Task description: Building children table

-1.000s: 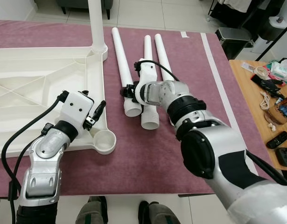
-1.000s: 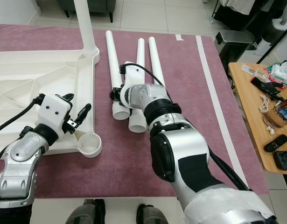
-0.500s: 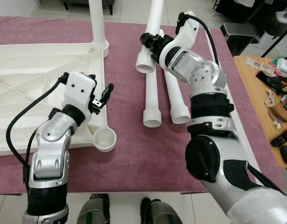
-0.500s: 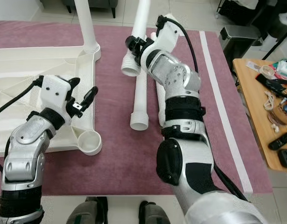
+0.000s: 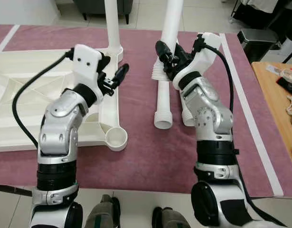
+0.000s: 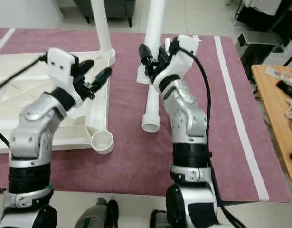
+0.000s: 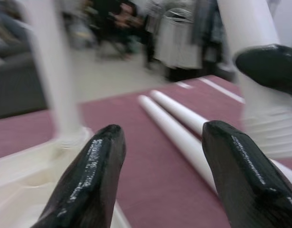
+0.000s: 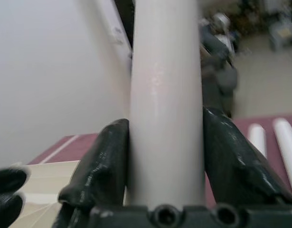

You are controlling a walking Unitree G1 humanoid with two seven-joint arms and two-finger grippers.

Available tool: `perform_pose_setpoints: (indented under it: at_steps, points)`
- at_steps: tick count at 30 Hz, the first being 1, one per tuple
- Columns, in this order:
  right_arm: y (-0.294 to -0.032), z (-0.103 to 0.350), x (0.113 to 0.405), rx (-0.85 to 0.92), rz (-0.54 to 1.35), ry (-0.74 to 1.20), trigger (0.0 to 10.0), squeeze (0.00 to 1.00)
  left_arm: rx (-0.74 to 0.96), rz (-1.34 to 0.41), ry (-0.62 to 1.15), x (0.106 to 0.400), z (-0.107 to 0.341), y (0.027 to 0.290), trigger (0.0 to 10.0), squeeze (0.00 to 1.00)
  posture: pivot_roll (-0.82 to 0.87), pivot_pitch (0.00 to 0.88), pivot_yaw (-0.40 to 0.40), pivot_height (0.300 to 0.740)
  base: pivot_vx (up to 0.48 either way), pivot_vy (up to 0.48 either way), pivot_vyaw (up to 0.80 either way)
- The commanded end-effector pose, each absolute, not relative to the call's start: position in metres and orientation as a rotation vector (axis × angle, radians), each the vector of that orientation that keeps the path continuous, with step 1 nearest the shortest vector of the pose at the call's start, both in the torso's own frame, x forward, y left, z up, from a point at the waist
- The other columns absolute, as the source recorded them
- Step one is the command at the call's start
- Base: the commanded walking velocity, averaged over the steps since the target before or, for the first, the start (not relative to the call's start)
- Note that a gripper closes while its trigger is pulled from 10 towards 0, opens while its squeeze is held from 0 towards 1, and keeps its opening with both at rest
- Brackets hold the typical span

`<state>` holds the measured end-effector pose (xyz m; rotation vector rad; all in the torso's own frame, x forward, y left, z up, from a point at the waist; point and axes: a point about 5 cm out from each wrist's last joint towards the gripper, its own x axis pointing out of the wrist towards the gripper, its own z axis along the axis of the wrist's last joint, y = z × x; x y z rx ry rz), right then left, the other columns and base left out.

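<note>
An upturned white table top (image 5: 22, 95) lies on the maroon rug. One white leg (image 5: 112, 23) stands upright in its far corner socket, while the near corner socket (image 5: 116, 138) is an open cup. My right gripper (image 5: 170, 59) is shut on another white leg (image 8: 167, 95), holding it upright above the rug, threaded end (image 5: 157, 76) down. My left gripper (image 6: 96, 73) hovers open over the table top's right edge, its fingers (image 7: 89, 180) pointing at the held leg. Two more legs (image 5: 163, 104) lie on the rug, one partly behind my right arm.
A wooden side table (image 5: 283, 80) with small clutter stands to the right. A black bin (image 5: 252, 38) sits beyond the rug's far right corner. Bare rug (image 5: 150, 156) stretches in front of the table top, and my feet show at its near edge.
My right gripper has lifted one leg off the rug and swung it upright. My left arm has risen toward it. The camera has shifted too.
</note>
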<state>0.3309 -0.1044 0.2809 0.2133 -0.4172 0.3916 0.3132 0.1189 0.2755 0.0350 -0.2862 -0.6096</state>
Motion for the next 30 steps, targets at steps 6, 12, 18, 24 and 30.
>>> perform_pose_setpoints:
  at_steps: [6,12,18,24,30]
  points:
    - [-0.103,0.265,0.308,0.024,0.438,-0.524,10.0,0.00,-0.148,-0.955,-0.284,0.307,0.297,0.096,10.0,0.00,-0.01,0.000,0.124,0.740,0.000,0.000,0.00]
    - [-0.098,0.248,0.301,-0.077,0.447,-0.527,10.0,0.00,-0.204,-1.067,-0.325,0.310,0.317,0.087,10.0,1.00,-0.02,0.000,0.127,0.740,0.000,0.000,0.00]
    - [-0.091,0.245,0.297,-0.132,0.472,-0.563,10.0,0.00,-0.190,-1.112,-0.313,0.315,0.323,0.083,10.0,0.00,-0.02,0.000,0.127,0.740,0.000,0.000,0.00]
    - [-0.085,0.248,0.291,-0.158,0.493,-0.603,10.0,0.00,-0.210,-1.041,-0.279,0.326,0.323,0.081,10.0,0.00,-0.03,0.009,0.126,0.740,0.000,0.000,0.00]
    - [-0.079,0.241,0.284,-0.185,0.509,-0.606,10.0,0.00,-0.279,-0.990,-0.250,0.332,0.321,0.078,8.1,0.00,-0.03,0.020,0.125,0.740,0.000,0.000,0.00]
